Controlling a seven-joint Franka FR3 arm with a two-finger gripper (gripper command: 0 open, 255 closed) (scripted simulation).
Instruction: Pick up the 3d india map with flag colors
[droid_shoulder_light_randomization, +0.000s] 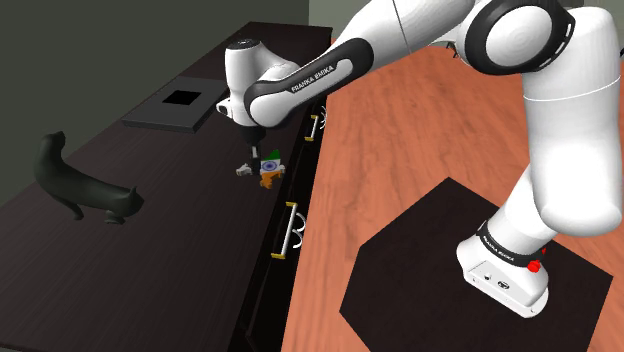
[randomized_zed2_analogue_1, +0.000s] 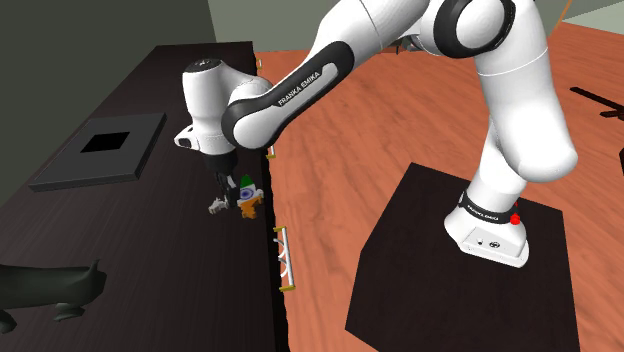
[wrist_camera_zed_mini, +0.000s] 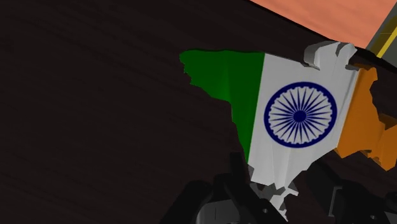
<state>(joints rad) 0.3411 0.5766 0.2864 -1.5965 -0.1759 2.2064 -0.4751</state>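
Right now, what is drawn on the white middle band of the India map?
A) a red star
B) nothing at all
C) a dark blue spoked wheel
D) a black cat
C: the wrist view shows a dark blue spoked wheel on the white band of the India map, between green and orange.

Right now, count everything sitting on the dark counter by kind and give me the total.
Flag-coloured India map: 1
Black cat figurine: 1
Flat grey panel with a black square: 1
Total: 3
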